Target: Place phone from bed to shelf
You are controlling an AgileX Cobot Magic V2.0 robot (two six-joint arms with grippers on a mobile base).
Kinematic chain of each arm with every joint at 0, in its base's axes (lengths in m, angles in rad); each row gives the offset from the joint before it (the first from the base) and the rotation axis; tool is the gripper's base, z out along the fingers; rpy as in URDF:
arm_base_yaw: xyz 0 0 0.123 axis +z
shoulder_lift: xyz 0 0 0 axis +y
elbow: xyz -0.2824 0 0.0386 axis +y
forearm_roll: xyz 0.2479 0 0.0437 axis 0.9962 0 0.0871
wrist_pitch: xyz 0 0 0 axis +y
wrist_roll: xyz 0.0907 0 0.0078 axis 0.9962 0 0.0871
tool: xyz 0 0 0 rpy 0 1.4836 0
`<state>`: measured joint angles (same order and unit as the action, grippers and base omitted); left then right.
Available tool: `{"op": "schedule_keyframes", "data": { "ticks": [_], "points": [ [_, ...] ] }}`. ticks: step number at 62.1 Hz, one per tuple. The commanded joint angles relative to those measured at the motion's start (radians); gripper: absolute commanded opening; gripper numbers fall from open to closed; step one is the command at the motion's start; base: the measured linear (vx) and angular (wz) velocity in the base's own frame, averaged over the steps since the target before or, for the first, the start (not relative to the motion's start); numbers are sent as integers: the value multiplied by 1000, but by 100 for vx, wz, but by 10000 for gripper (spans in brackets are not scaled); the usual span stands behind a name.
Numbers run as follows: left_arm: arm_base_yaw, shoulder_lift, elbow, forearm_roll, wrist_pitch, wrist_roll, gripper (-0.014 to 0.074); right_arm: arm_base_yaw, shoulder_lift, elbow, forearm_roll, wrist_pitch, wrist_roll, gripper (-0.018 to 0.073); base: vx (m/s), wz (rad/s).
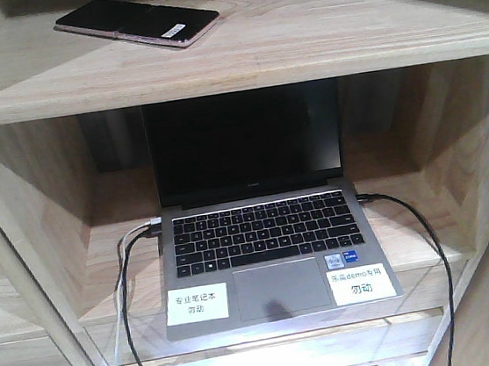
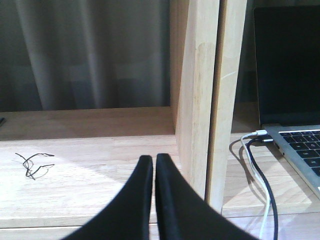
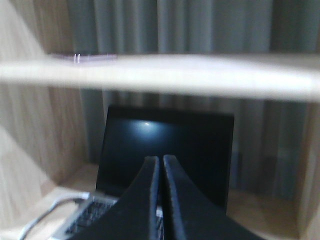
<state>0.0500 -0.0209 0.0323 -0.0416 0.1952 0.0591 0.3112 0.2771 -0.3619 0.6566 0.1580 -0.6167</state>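
Closed tool (image 2: 154, 161) before shelf (image 2: 200, 100)

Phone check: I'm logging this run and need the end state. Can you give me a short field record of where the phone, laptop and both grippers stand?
phone: lying flat on the upper board of the shelf, left of centre, sticker side up
laptop: open, screen dark, on the board below the phone, two white labels on the palm rest
cables: black cable plugged in on its right side, black and white ones on its left
left gripper: fingers together, holding nothing
right gripper: fingers together, holding nothing, facing the laptop
bed: not in view
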Motion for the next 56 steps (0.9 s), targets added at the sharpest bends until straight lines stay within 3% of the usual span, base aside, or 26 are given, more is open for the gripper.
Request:
{"op": "schedule_keyframes", "data": {
  "ticks": [1, 49, 56],
  "points": [
    [-8, -6, 7, -9, -73, 0, 1, -2, -32, 18, 11, -71, -6, -5, 0, 0],
    [-8, -6, 7, -9, -73, 0, 1, -2, -59, 51, 13, -60, -6, -5, 0, 0],
    [-8, -6, 7, -9, -73, 0, 1, -2, -59, 51, -30, -60, 9, -5, 0, 0]
  ]
}}
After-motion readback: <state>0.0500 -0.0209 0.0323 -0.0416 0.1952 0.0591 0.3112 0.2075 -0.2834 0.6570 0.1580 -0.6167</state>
